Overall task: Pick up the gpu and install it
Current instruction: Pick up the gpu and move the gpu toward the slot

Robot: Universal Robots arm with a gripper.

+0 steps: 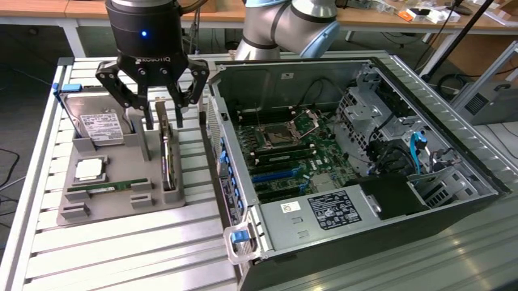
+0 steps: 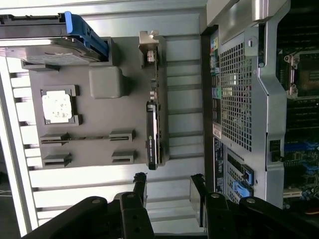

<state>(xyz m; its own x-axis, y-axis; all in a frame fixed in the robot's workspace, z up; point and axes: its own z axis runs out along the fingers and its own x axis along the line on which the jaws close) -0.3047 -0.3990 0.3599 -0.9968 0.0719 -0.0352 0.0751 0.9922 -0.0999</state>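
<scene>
The gpu [image 1: 167, 159] is a thin dark card standing on edge in a slot of the grey holder [image 1: 113, 203], on the exterior view's left. In the wrist view the gpu [image 2: 152, 137] lies along the grey holder's [image 2: 99, 144] edge beside the case, with its silver bracket [image 2: 149, 49] at one end. My gripper [image 1: 159, 110] hangs open just above the card's far end, one finger on each side, nothing between them. Both black fingers [image 2: 140, 185] show apart in the wrist view, where the gripper [image 2: 168, 190] is clear of the card.
The holder also carries a silver hard drive [image 1: 101, 124], a CPU [image 1: 89, 170] and a green RAM stick [image 1: 109, 188]. The open computer case [image 1: 453, 176] lies on the exterior view's right, its motherboard [image 1: 283, 142] and blue slot [image 1: 273, 176] exposed. The slatted table [image 1: 145, 248] runs underneath.
</scene>
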